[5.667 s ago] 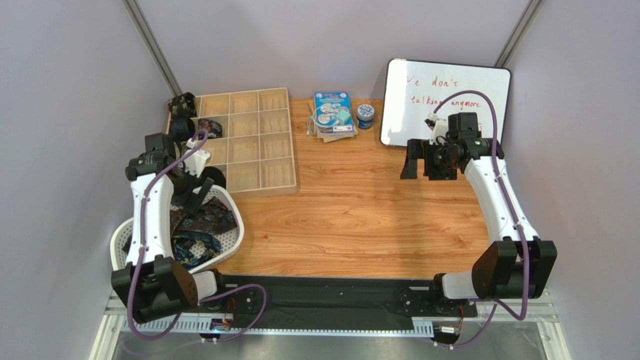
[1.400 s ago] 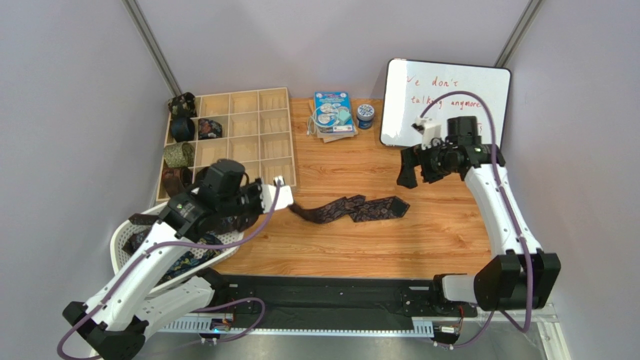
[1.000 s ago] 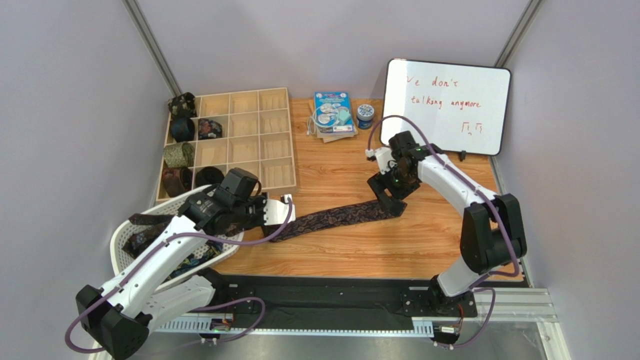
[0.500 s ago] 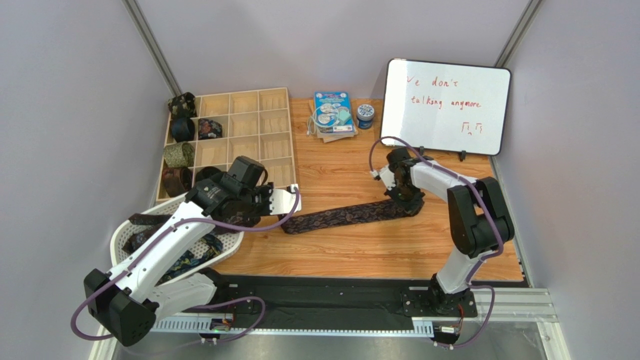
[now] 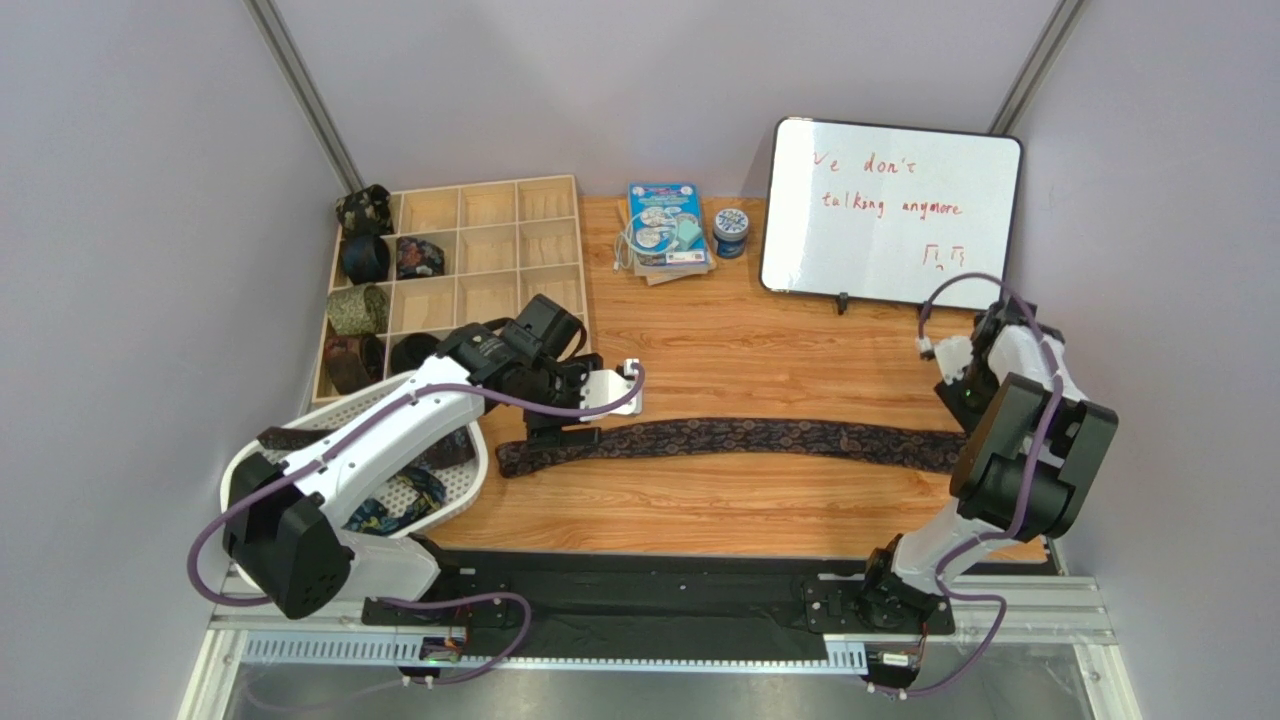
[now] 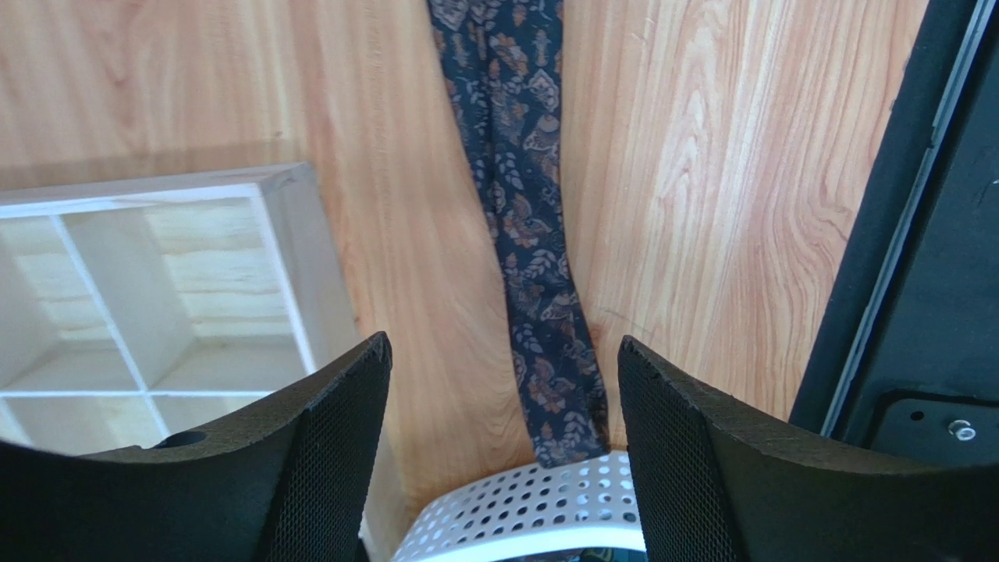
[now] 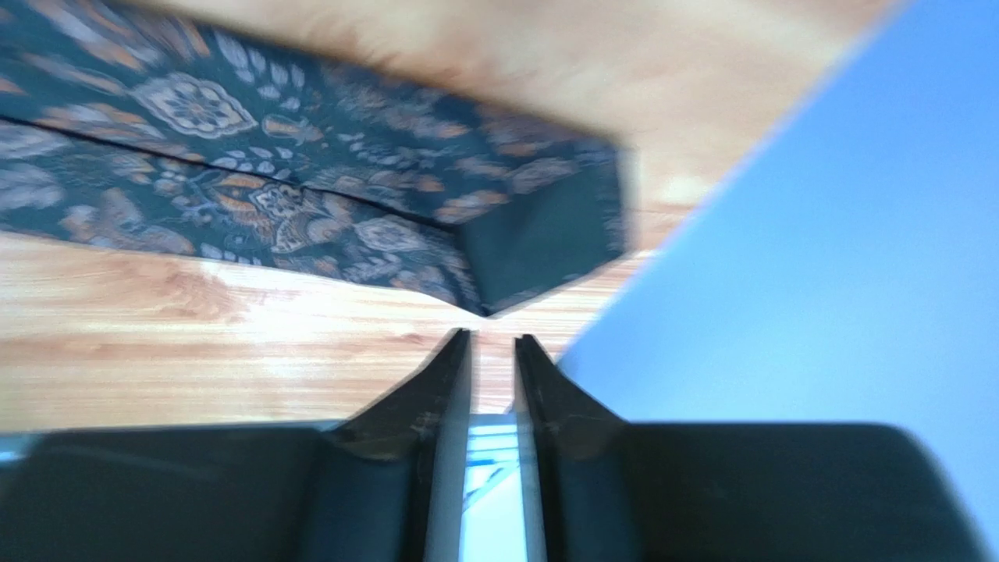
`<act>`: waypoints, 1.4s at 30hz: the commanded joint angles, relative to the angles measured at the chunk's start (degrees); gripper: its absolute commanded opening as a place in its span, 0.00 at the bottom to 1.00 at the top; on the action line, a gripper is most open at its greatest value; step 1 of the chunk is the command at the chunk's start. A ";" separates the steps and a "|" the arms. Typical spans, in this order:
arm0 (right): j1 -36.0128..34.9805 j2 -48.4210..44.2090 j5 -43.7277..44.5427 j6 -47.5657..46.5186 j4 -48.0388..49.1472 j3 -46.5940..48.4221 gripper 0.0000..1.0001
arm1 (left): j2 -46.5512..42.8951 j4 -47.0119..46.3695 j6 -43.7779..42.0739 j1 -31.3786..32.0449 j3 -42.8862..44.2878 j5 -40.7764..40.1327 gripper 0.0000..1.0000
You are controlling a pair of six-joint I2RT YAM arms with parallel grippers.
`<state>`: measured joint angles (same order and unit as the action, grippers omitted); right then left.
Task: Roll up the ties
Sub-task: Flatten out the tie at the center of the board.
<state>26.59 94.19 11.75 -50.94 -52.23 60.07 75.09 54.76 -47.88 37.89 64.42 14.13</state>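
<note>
One dark paisley tie (image 5: 751, 438) lies stretched flat across the table, its narrow end by the basket and its wide end at the right. My left gripper (image 5: 553, 420) hangs open above the narrow end. In the left wrist view that tie (image 6: 528, 211) runs between the wide-apart fingers (image 6: 502, 345), untouched. My right gripper (image 5: 962, 417) sits just beyond the wide end. The blurred right wrist view shows its fingers (image 7: 493, 337) slightly apart and empty, with the tie's tip (image 7: 293, 199) just ahead. More ties (image 5: 383, 495) lie loose in the basket.
The white mesh basket (image 5: 248, 465) stands at the near left, its rim (image 6: 551, 515) under my left gripper. Behind it is a wooden grid organizer (image 5: 519, 285) with rolled ties (image 5: 358, 309) in its left column. A whiteboard (image 5: 887, 210), a packet (image 5: 666, 225) and a small jar (image 5: 730, 228) stand at the back.
The right gripper drew the tie's wide end out to the right edge and let go, so the tie now lies straight. The left gripper opened off the narrow end.
</note>
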 commanded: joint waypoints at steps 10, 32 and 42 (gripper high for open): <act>-14.44 -6.56 -21.68 8.92 -14.49 7.44 0.39 | 2.60 -3.34 -2.92 0.08 -9.05 -2.70 0.77; -20.00 4.42 -9.73 4.90 1.42 -1.63 0.27 | 26.06 -21.63 9.11 10.97 2.28 -7.18 1.00; -17.89 3.89 -10.43 -2.75 2.57 -1.71 0.25 | 34.24 -22.86 10.17 13.97 8.08 -10.09 0.70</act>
<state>8.14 98.06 0.64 -48.34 -53.32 58.04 106.89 33.56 -38.54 51.40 70.41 5.34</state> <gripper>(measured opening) 0.252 0.809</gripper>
